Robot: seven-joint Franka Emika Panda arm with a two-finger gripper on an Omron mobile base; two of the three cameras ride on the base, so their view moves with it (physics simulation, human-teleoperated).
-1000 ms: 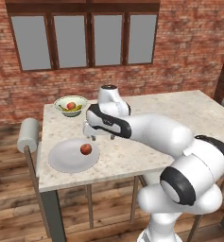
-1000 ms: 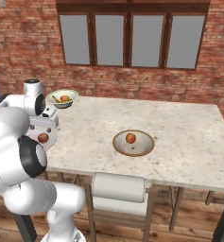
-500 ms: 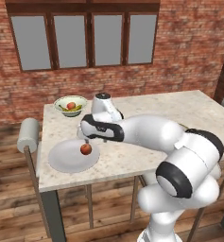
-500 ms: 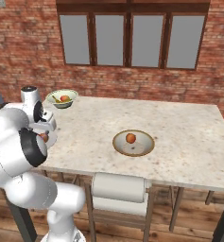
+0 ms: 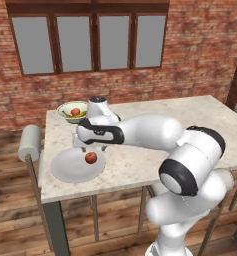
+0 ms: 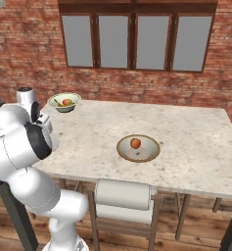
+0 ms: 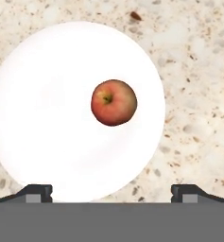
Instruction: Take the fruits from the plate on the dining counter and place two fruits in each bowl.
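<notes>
White plate (image 5: pixel 70 167) at the counter's (image 5: pixel 140 160) near corner carries one red apple (image 5: pixel 91 158); the gripper (image 5: pixel 88 145) hangs above it, jaws wide and empty. Farther back, the green bowl (image 5: pixel 71 111) holds fruit, the tan bowl (image 6: pixel 138 149) one apple.

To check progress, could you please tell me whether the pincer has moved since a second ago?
Yes. The open pincer has swung from beside the green bowl toward the plate, over the apple.

Even bright rendered light, sharp focus, plate (image 7: pixel 47 123) glaring white
</notes>
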